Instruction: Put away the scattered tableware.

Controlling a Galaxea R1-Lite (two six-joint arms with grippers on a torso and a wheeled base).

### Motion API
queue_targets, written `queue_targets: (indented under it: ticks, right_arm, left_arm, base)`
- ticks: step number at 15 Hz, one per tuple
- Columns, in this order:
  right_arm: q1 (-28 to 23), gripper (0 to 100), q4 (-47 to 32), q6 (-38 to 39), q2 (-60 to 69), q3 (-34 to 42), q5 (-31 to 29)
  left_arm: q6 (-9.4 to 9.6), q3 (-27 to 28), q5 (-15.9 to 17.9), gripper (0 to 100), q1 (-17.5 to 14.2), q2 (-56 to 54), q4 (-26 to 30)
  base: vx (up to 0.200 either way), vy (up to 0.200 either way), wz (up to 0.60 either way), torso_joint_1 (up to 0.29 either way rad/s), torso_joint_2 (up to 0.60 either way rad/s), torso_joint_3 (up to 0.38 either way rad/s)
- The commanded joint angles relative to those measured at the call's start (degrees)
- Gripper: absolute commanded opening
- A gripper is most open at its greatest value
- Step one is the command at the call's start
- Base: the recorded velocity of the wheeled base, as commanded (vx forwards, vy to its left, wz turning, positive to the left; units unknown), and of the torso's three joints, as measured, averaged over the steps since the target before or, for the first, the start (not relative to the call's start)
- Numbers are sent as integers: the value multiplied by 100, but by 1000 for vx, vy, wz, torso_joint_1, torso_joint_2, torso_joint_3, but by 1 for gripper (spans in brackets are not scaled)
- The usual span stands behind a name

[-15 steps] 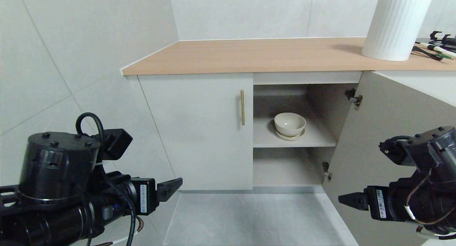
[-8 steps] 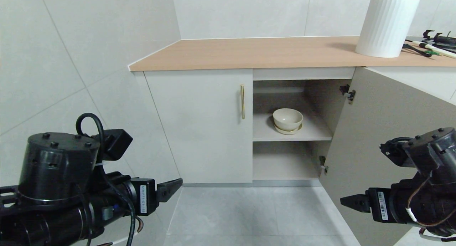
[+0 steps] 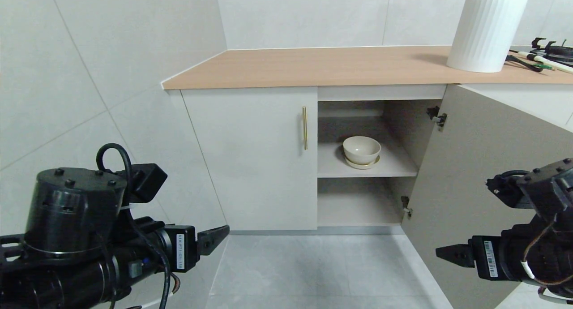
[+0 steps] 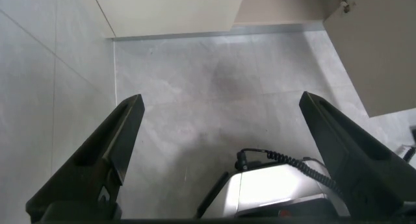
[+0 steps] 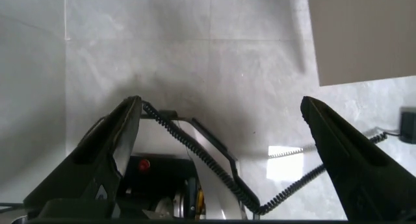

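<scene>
1. Both arms sit low in front of the cabinet (image 3: 250, 165). The left gripper (image 4: 221, 100) has its fingers spread wide with nothing between them, and grey floor tile (image 4: 214, 74) lies beneath it.
2. The right gripper (image 5: 221, 104) is also spread wide and empty, hanging over the same floor.
3. The bowl (image 3: 361, 149) is well ahead of and above both grippers, roughly between them and somewhat nearer the right one. It stands upright on a small plate (image 3: 363, 165) on the upper shelf (image 3: 394, 165) of the open compartment.
4. The open cabinet door (image 3: 465, 165) swings out on the right gripper's side, and its inner face is just behind that gripper in the head view. The closed door with the brass handle (image 3: 305, 128) is ahead of the left gripper.
5. On the wooden countertop (image 3: 313, 67), far above and beyond the right gripper, stand a white ribbed cylinder (image 3: 487, 31) and some hand tools (image 3: 544, 58) beside it.
6. Against half a second ago, the cabinet holds the same place in the head view. The right arm has slid a little outward. The left arm has barely shifted.
7. A full second back the whole head picture was framed differently, which is my camera moving. The bowl and plate have not budged on the shelf.
</scene>
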State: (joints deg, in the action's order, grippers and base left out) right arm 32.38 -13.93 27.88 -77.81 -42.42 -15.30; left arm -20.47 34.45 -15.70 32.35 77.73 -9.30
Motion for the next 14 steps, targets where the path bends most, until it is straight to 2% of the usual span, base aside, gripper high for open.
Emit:
queue_targets:
  ticks: [1, 5, 8, 9, 13, 14]
  right_arm:
    - [-12, 100, -101, -2, 170, -82, 1]
    - [-21, 100, -277, -11, 196, -126, 1]
    - [-126, 100, -988, -2, 249, -433, 1]
    - [-188, 100, -1208, -2, 258, -539, 1]
    - [-584, 100, -1261, -46, 275, -600, -8]
    - [-751, 100, -1366, -107, 337, -732, -8]
  left_arm:
    - [8, 0, -3, 100, -1, 14, 7]
    - [52, -17, -3, 100, -1, 14, -1]
    - [52, -17, -3, 100, -1, 14, -1]
    - [52, -17, -3, 100, -1, 14, -1]
    - [52, -26, -3, 100, -1, 14, -1]
    - [52, -26, -3, 100, -1, 6, -1]
  base:
    - [0, -200, 0, 7, 2, 2]
    - [0, -200, 0, 5, 2, 4]
    - [0, -200, 0, 2, 5, 4]
    - [0, -200, 0, 7, 2, 2]
    - [0, -200, 0, 1, 1, 1]
    - [0, 0, 0, 0, 0, 0]
